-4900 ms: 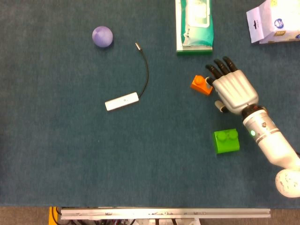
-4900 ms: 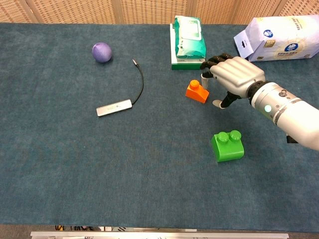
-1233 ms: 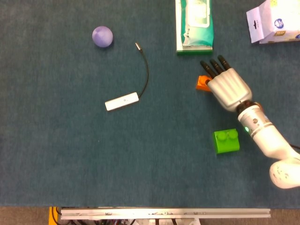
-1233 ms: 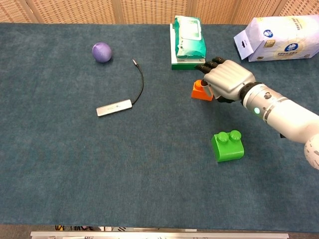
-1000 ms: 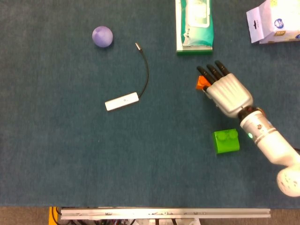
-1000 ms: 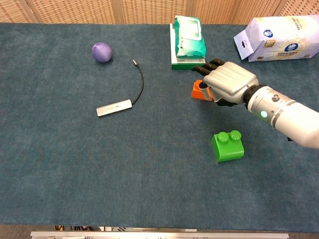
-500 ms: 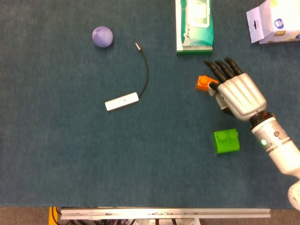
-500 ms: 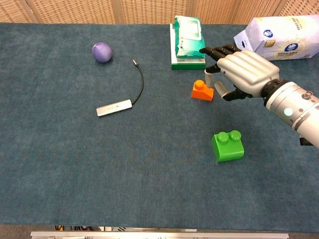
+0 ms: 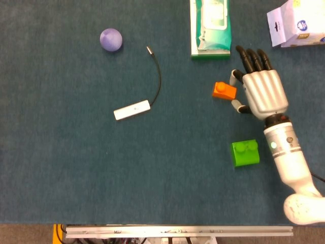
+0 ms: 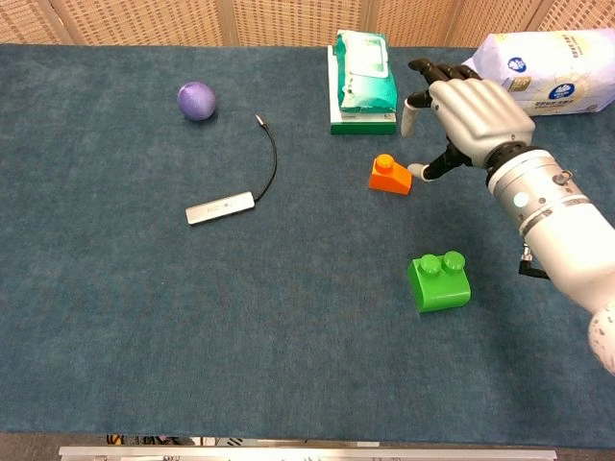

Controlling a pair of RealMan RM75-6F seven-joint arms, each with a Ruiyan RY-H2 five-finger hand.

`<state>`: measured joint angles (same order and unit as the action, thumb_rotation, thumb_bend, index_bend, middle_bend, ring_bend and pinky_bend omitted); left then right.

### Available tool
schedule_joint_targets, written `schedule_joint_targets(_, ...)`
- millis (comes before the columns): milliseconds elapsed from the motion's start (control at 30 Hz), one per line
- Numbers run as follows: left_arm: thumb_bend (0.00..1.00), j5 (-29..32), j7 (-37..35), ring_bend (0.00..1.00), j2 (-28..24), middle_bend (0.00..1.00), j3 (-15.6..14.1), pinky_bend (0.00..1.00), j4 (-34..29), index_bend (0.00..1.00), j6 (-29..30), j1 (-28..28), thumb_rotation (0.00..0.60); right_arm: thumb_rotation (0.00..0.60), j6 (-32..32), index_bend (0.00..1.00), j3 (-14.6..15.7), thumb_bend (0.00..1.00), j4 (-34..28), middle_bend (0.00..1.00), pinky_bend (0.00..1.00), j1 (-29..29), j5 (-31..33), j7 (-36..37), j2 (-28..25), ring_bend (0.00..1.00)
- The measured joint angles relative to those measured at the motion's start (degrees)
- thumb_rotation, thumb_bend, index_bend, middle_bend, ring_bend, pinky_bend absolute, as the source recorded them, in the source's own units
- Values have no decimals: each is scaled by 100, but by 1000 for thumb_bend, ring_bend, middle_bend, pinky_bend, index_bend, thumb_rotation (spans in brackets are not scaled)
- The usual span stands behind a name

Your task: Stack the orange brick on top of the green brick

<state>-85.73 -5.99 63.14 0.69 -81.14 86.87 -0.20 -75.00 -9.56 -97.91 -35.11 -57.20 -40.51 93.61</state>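
Two bricks lie apart on the blue tabletop [image 9: 76,178]: the orange brick [image 9: 224,91] sits flat just left of the right hand [image 9: 262,91], and the green brick [image 9: 246,153] rests nearer the front edge, well clear of it, with its two studs facing up. The right hand hovers beside the orange brick with its fingers [image 9: 252,58] spread and extended toward the far side of the table, holding nothing; in the chest view its thumb tip comes close to the brick's right side, but whether it touches cannot be told. The left hand shows in neither view.

Beyond the orange brick lies a pack of wet wipes [image 9: 210,25] in green and white, and a white plastic-wrapped pack of tissues sits at the far right corner. Toward the left, a purple ball [image 9: 110,39] rests by itself, and a white adapter [image 9: 132,109] lies with its black cable [image 9: 158,76] curving away toward the far side.
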Motion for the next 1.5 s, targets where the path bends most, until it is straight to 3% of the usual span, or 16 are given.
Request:
schedule_joint_targets(567,0,-2,-49,443,-18,465,-10,537,41,584,-16,7,600,600,163,481,-493,100,682,37,0,-283,966,-547,643,0)
schedule_joint_targets(933,0,-10,-41,443,-12,465,-12,537,38,584,-9,11,600,600,203,481,-654,102,475,37,0,-468,1677,-988,613,0)
schedule_joint_targets(1500,0,4,-151,443,21,465,-26,537,123,584,-25,32,600,600,175,481,-711,98,912,37,0,-768,2208,-1339,827,0)
